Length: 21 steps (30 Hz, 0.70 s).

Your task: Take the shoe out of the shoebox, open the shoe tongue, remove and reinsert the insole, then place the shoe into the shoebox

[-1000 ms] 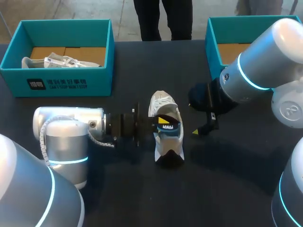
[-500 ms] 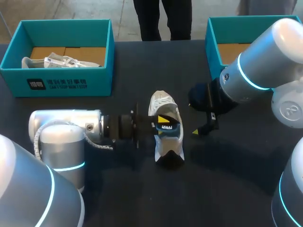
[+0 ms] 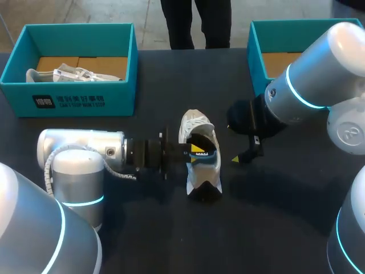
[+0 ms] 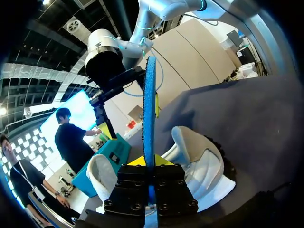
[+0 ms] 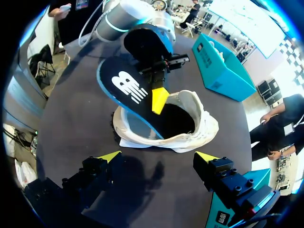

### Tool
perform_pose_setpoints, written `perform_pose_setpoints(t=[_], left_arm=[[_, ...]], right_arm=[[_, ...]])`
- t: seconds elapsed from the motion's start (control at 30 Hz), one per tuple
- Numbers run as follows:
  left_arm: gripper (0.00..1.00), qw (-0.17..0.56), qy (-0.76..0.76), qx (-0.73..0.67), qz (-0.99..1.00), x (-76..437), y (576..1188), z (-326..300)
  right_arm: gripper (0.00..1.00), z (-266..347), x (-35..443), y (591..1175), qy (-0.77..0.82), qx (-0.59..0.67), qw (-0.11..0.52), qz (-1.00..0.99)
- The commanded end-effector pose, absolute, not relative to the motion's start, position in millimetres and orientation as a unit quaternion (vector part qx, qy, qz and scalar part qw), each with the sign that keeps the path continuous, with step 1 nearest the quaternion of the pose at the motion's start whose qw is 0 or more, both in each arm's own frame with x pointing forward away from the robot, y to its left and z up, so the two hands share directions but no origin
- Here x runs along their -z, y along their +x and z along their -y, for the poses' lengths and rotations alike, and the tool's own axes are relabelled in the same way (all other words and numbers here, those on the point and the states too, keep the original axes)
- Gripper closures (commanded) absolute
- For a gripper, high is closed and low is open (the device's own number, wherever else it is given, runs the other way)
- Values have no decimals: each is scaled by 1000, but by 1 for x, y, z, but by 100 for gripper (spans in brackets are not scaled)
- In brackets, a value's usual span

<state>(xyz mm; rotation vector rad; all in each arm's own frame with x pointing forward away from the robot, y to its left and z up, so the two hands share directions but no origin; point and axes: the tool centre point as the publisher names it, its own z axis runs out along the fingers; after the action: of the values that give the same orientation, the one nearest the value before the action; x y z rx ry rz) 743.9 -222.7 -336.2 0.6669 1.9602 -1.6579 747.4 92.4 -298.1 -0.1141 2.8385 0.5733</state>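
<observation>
Dark tabletop (image 3: 171, 240): my left jaws clamp the blue insole (image 5: 128, 90), its end in the white shoe (image 5: 204, 126); right jaws apart near it. Unheld, the shoe could slide, buckling the insole.

White shoe (image 3: 199, 177) upright on table (image 3: 274, 222), opening upward; blue insole (image 5: 128, 92) tilted, lower end inside shoe opening

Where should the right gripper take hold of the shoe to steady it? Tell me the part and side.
Probably grip the shoe by the collar wall nearest the right gripper, coming down from that side, one finger inside. The insole, held by the left gripper, occupies the far side; the near wall stands upright and unobstructed.
</observation>
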Motion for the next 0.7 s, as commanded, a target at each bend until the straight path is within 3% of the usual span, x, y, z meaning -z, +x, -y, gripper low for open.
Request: perform_pose_setpoints(t=[0.03,0.27,0.33,0.37,0.7], left_arm=[[100,236,250,599,-723,343,757,228],[100,238,246,594,-727,347,762,229],[64,240,244,595,-727,345,758,229],[55,241,244,597,-726,343,756,229],[65,254,252,601,-714,317,736,220]], right_arm=[[0,-92,299,746,-39,-196,123,-972],[0,-92,299,746,-39,-196,123,-972],[0,-92,299,746,-39,-196,123,-972],[0,-92,299,746,-39,-196,123,-972],[0,-92,299,746,-39,-196,123,-972]])
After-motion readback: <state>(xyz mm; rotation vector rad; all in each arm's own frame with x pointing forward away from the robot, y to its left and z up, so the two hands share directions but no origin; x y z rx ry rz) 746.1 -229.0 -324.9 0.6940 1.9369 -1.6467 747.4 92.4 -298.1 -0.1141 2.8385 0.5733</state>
